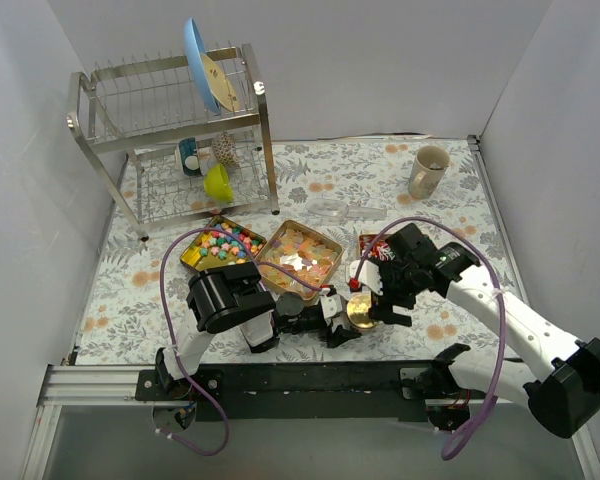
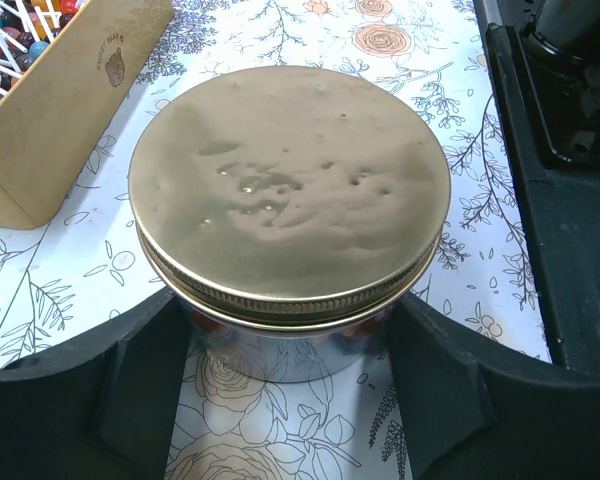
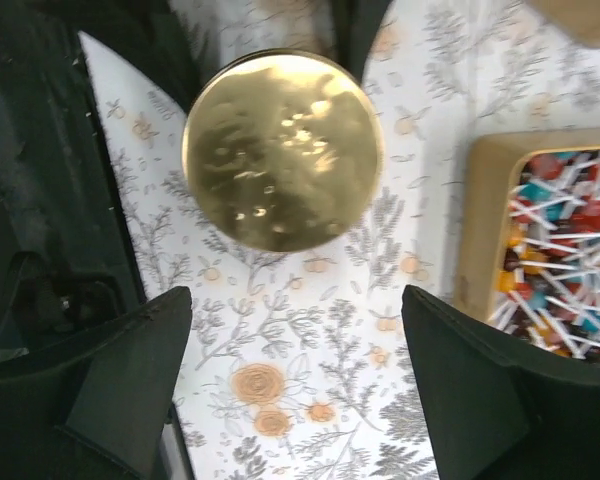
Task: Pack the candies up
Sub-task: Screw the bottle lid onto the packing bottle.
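Near table edge, left gripper clamps gold-lidded clear jar; right gripper, open above, should centre on lid before twisting.

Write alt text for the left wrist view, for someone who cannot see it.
A round clear jar, gold lid on, fills the frame, held at its sides by the black fingers of the left end effector on a floral tablecloth. A tan box of wrapped candies pokes in at the upper left.

light: bright, even | glare: gold jar lid | focus: right wrist view — soft
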Motion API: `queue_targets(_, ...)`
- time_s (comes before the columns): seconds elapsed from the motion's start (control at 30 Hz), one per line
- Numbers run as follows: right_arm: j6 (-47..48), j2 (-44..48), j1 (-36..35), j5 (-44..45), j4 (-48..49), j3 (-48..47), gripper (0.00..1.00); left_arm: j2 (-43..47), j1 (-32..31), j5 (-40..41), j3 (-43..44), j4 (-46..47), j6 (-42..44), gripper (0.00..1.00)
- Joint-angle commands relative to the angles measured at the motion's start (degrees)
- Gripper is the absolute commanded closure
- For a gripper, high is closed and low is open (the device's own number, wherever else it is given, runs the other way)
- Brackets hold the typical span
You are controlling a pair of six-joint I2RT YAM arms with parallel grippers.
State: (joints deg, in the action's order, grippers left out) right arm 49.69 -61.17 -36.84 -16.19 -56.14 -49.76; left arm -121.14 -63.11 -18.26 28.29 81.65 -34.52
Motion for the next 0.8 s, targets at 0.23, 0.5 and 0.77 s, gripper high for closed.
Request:
queue_targets(0.23, 17.2, -15.0, 3.6, -15.0, -1.7, -9.8, 0.17, -5.7, 0.7, 2.4, -3.9, 7.0, 0.5, 1.00)
queue_targets(0.5, 22.4, -25.9, 3.6, -17.9, -9.3, -18.3, 0.64, -5.9, 0.7, 2.8, -3.8, 6.7, 0.9, 1.00)
queue_targets(0.77, 22.0, -26.5, 3.5, -16.3, -6.0, -15.8, 0.62, -6.2, 0.7, 2.9, -3.5, 6.4, 1.0, 1.00)
